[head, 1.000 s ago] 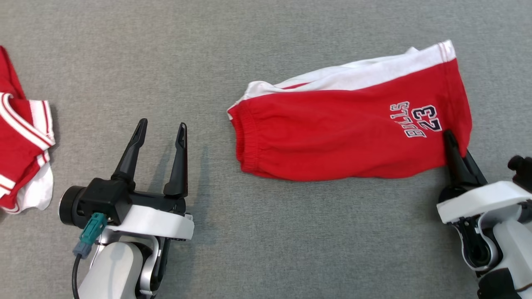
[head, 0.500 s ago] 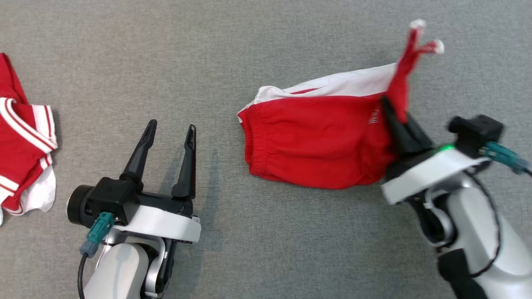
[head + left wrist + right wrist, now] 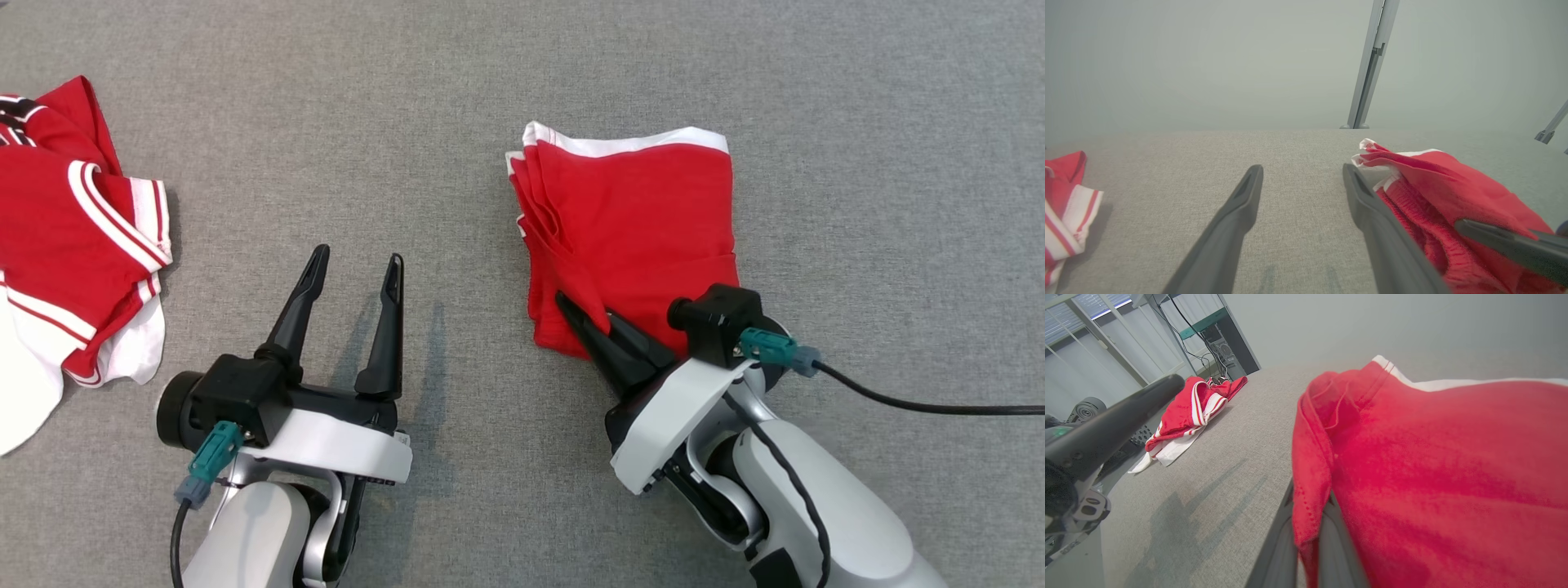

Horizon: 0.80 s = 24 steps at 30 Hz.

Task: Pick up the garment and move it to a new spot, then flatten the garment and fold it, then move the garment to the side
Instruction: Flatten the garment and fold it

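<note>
Head view, garment (image 3: 645, 220) pinched by right gripper (image 3: 567, 304)

place: robotics lab | cues: aluminium frame post (image 3: 1370, 65); computer tower (image 3: 1231, 351); grey cloth-covered worktable (image 3: 522, 65)

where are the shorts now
Head view, right of centre: the shorts lie folded, near corner pinched in the right tool, with the open left tool to their left.
</note>
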### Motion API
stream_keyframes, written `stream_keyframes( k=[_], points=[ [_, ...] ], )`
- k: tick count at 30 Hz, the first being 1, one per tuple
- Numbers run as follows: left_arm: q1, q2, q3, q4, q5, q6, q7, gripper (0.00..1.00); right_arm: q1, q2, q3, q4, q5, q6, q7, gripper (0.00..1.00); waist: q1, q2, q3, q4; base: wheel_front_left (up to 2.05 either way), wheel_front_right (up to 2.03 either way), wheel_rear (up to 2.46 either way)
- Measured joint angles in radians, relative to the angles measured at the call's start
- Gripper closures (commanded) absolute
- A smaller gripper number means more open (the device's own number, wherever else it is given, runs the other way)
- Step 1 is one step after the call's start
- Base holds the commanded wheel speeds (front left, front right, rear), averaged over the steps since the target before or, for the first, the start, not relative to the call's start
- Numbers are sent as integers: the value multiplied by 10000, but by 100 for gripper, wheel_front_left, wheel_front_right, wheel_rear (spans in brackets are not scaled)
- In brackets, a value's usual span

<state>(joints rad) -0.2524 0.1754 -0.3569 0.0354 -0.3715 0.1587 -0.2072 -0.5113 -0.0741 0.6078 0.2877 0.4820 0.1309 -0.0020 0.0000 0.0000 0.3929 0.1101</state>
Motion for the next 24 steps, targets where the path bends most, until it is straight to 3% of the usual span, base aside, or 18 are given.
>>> stream_keyframes(
  k=[2, 3, 4, 9, 12, 16, 24],
  points=[
    [0, -15, -6, 56, -25, -6, -15, 0, -1, 44, 94, 188, -50, 0, -192, 57, 0, 1, 12, 20, 0, 0, 0],
    [-1, -17, -10, 77, -36, -8, -40, 0, 0, 42, 157, 234, -35, 0, -236, 21, 0, 0, 9, 24, 0, 0, 0],
    [-1, -15, -4, 92, -59, -8, -46, 0, 10, 58, 205, 236, -15, 0, -357, 0, 0, 0, 4, 21, 0, 0, 0],
    [-1, 27, 17, 165, -75, -29, -88, 0, 284, -268, 433, -242, -79, 0, -813, 0, 0, 0, -122, -66, 0, 0, 0],
    [1, 98, 58, 180, -71, 48, -88, 0, 671, -631, -56, -779, -253, 0, -1143, 0, 0, 0, -248, -176, 0, 0, 0],
    [96, 293, 288, 82, -69, 278, -88, 0, 1466, -911, -1879, -1664, -763, 0, -1386, 0, 0, 0, -517, -436, 0, 0, 0],
    [490, 587, 752, -144, -247, 462, -144, 0, 2600, -790, -4888, -2449, -1540, 0, -1246, 0, 0, 0, -1033, -768, 0, 0, 0]
  ],
)
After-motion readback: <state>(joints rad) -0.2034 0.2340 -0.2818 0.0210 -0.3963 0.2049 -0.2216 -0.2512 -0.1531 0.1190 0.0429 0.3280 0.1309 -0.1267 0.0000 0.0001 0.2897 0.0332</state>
